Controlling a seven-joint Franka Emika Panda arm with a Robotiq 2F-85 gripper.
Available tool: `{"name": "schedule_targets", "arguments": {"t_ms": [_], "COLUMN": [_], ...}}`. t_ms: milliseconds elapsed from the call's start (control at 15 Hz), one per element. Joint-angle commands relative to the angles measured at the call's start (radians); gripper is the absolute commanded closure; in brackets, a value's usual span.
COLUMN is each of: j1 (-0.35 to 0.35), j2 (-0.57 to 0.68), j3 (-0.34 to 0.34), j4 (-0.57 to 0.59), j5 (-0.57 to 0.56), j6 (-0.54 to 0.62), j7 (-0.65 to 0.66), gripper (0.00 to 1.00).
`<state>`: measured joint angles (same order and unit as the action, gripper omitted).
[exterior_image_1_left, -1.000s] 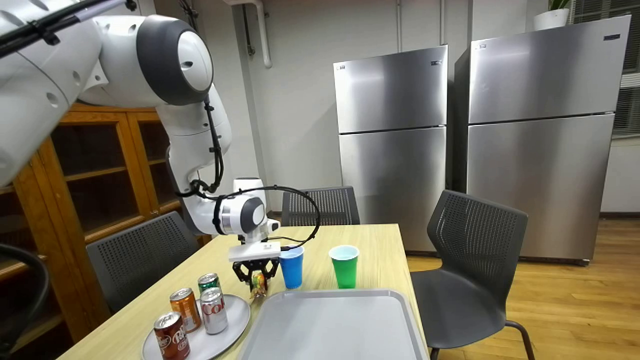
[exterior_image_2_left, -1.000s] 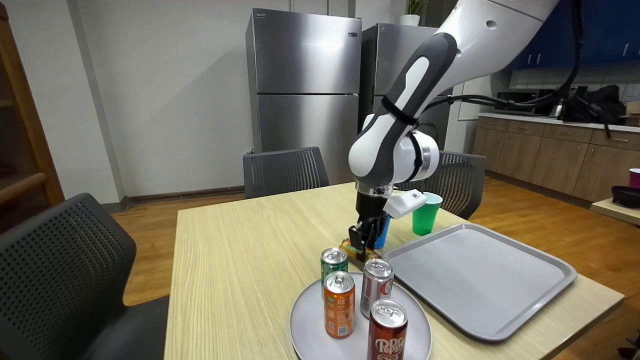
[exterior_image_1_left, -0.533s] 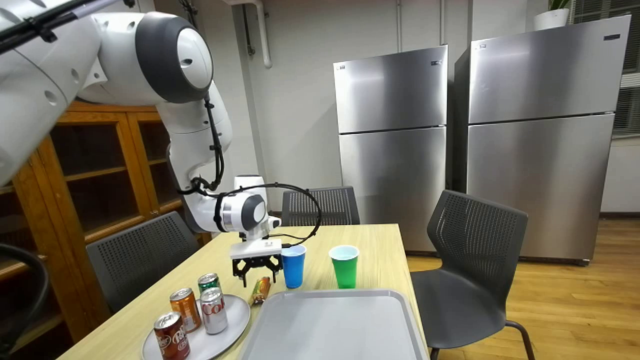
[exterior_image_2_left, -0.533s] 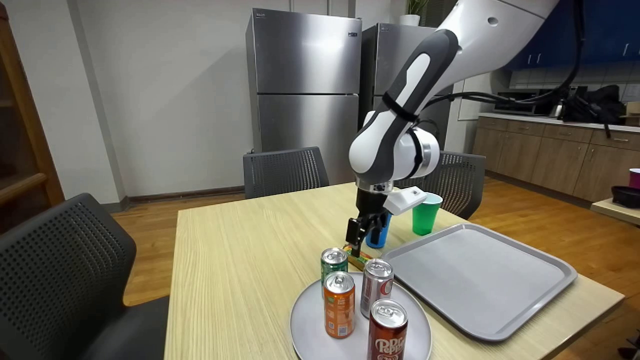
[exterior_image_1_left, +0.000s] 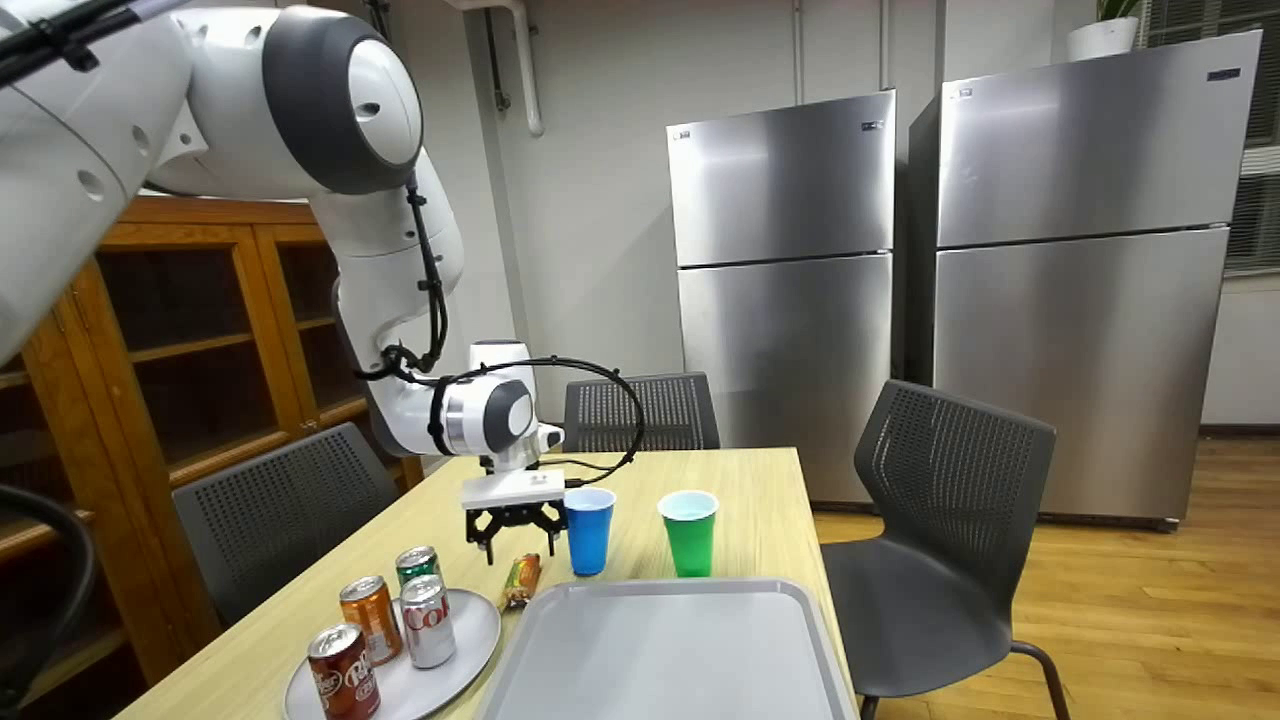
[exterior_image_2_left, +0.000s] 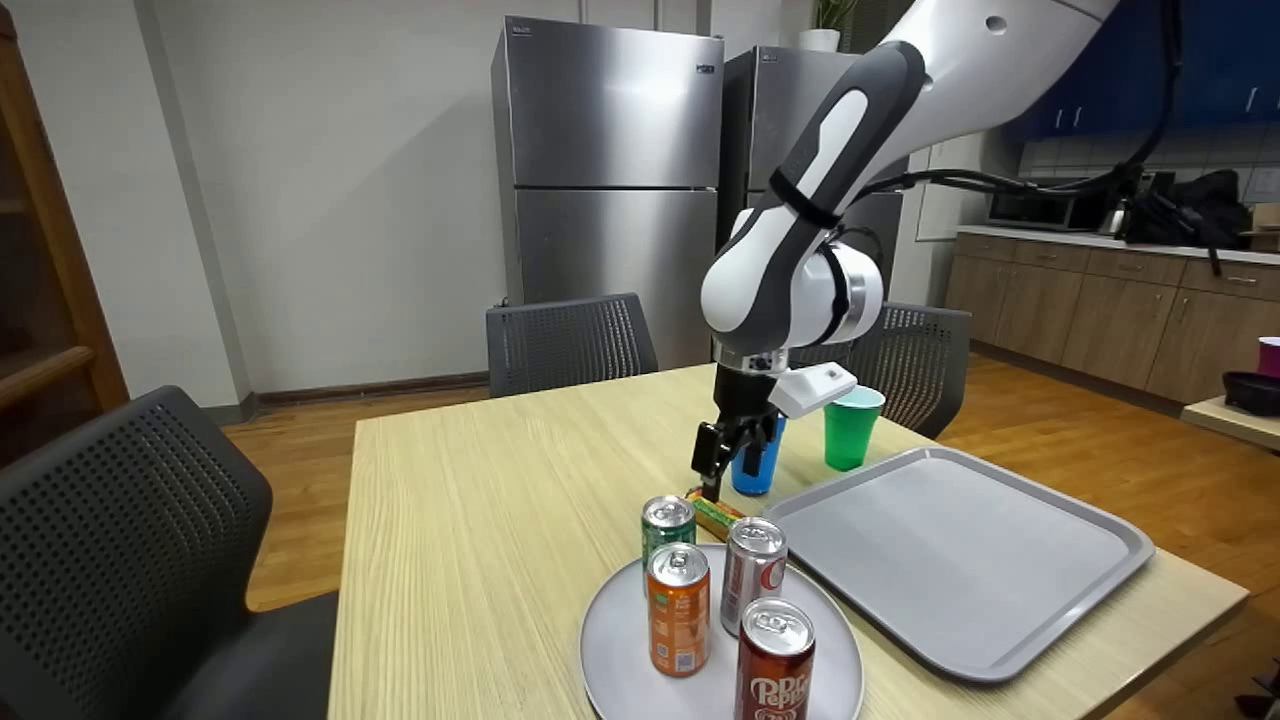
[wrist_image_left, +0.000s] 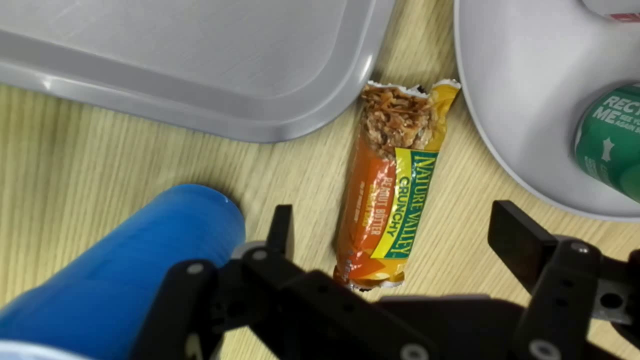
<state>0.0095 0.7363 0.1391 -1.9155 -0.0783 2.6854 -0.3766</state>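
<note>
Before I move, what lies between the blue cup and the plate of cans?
The Nature Valley bar lies on the table between the blue cup and the plate, below the open gripper, as the wrist view shows.

Steel refrigerators (exterior_image_1_left: 780, 290), gray chairs (exterior_image_1_left: 950, 500) and a wooden cabinet (exterior_image_1_left: 200, 340) around a kitchen.
In both exterior views we find the two refrigerators standing side by side before a pale wall (exterior_image_1_left: 590, 250), with a white plant pot (exterior_image_1_left: 1103, 40) above one of them; the chairs, their backs perforated, rest on a wooden floor (exterior_image_1_left: 1150, 610). In an exterior view we note the cabinet's glazed doors and a white pipe (exterior_image_1_left: 525, 70) on the wall. In an exterior view we see a counter (exterior_image_2_left: 1120, 300) with a black bag (exterior_image_2_left: 1195, 215) on it beneath blue cupboards (exterior_image_2_left: 1220, 80).
</note>
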Motion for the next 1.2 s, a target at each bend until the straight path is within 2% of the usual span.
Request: {"name": "schedule_targets", "arguments": {"t_ms": [0,533,1133], "j1": [-0.031,-0.049,-0.041], "j2": [-0.055,-0.118,-0.256], "j3": [0.039,0.073,0.061], "j4": [-0.055,-0.140,-0.240], "j5": [0.011,0.040,0.100], "j6": [-0.031,-0.022,-0.017], "j7": [-0.005,0.002,0.037], "gripper": [0.00,0.00,0.00]}}
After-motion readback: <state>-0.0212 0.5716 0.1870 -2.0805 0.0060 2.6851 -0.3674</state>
